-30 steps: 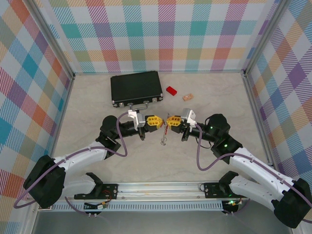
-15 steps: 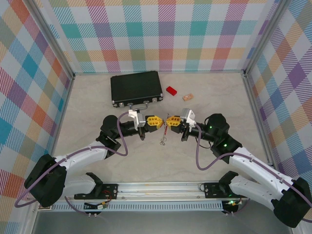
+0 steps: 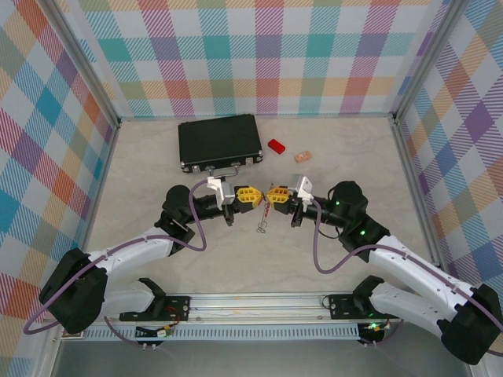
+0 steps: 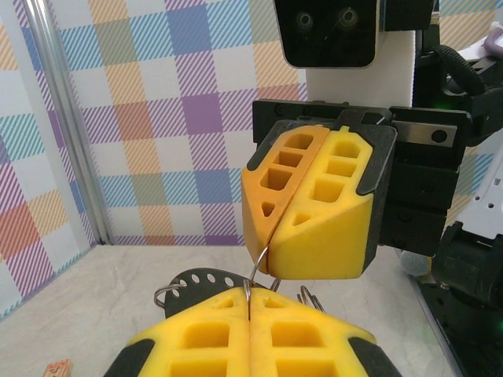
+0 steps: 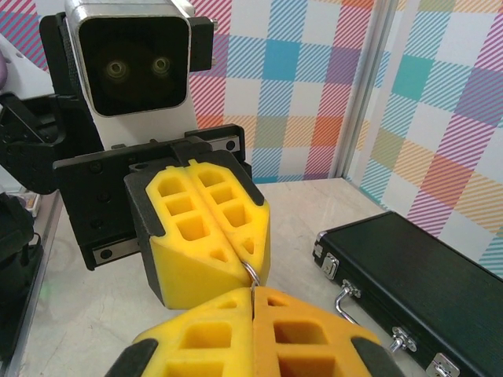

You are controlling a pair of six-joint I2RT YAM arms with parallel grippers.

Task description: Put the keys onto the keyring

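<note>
Both pincers are clamped shut, nose to nose high above the counter (image 3: 346, 157). The left pincer (image 4: 250, 334) and right pincer (image 4: 308, 208) each pinch the same thin wire of the keyring (image 4: 256, 271), which bridges the tiny gap between their tips. Something red and silver dangles right below the tips, probably the keys (image 3: 267, 212), but it's too small to be sure. A black case (image 5: 416, 290) lies beyond the left pincer.

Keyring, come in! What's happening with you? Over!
Left gripper, right gripper both shut on keyring. Keys right by them. Black case far behind, clear.
</note>
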